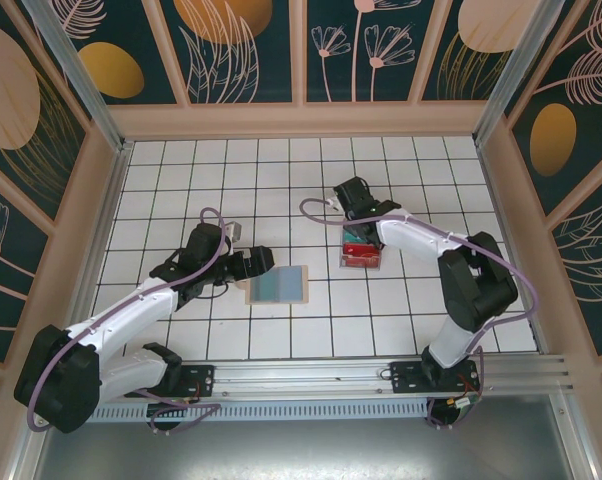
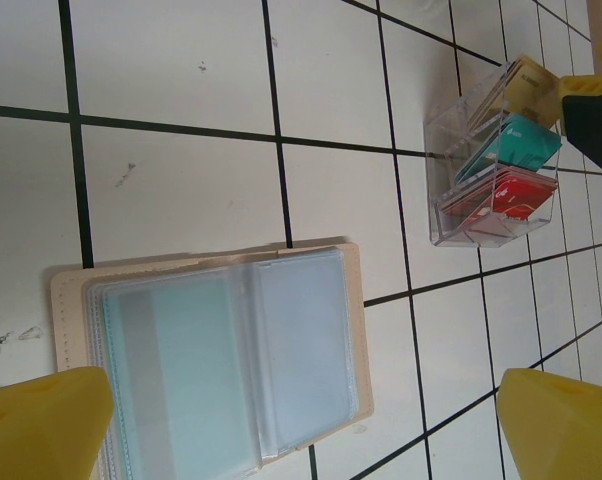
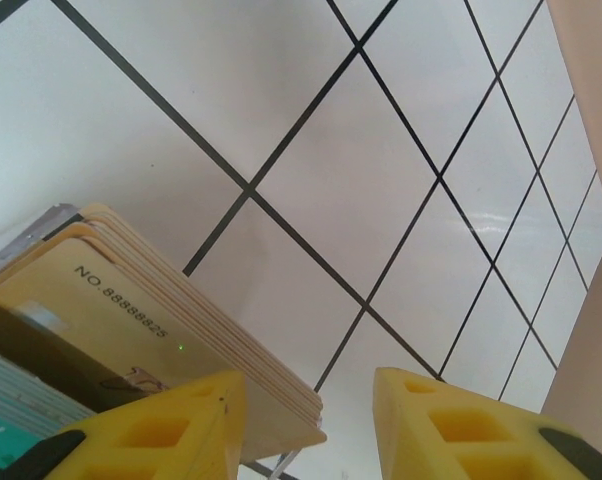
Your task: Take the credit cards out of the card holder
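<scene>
The tan card holder [image 1: 279,285] lies open and flat on the tiles, its clear sleeves up. A light blue card [image 2: 176,370] shows inside the left sleeve of the card holder [image 2: 353,300]. My left gripper [image 1: 255,262] hovers at its left edge, open, with the holder between the yellow fingertips [image 2: 51,420]. My right gripper [image 1: 361,232] is open over a clear box holding gold cards [image 3: 131,310], teal cards [image 2: 516,140] and red cards [image 2: 511,190]. In the right wrist view the gold stack sits beside one of the fingers [image 3: 171,430] of my right gripper [image 3: 331,400], not pinched.
The clear box [image 1: 362,252] stands about one tile right of the holder. White tiles stretch around both. Wooden walls [image 1: 301,120] enclose the floor on three sides, and a metal rail [image 1: 311,380] runs along the near edge.
</scene>
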Controlling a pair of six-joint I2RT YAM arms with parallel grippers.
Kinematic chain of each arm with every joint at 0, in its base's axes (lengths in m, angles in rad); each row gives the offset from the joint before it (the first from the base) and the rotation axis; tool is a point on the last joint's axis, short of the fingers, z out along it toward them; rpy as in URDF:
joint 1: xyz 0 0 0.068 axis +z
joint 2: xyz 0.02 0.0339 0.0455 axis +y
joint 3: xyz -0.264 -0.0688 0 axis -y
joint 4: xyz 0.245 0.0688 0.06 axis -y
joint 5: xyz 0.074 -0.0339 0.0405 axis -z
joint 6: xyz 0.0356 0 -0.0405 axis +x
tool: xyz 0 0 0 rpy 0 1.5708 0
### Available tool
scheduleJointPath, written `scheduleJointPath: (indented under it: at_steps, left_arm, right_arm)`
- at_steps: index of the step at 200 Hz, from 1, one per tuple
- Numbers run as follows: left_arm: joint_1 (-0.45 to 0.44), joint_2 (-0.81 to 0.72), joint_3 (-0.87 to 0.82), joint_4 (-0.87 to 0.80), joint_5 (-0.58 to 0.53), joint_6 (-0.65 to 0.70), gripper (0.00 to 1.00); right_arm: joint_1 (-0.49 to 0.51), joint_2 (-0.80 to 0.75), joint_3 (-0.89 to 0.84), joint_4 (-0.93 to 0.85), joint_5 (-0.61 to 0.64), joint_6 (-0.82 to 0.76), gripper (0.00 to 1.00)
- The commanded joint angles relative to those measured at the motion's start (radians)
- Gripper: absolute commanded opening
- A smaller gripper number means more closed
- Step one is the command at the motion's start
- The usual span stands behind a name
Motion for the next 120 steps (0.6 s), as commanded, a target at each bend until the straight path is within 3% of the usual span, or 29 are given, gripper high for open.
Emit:
scheduleJointPath:
  at_steps: [1,64,97,120]
  left_arm:
    - [0.003,0.014,-0.008,0.011,0.005,-0.006,0.99]
    - [0.002,0.045,-0.003,0.005,-0.012,-0.032,0.96]
    - [0.002,0.059,0.008,-0.014,-0.017,-0.031,0.94]
    - [0.002,0.066,0.008,-0.024,-0.02,-0.034,0.93]
  right_arm:
    - [0.004,-0.077,0.052,-0.066,0.003,0.12,0.39]
    - [0.195,-0.251,0.009,-0.031,-0.146,0.547,0.37]
    - [0.292,-0.252,-0.006,-0.023,-0.2,0.837,0.36]
    - [0.375,-0.231,-0.035,0.028,-0.232,0.942,0.36]
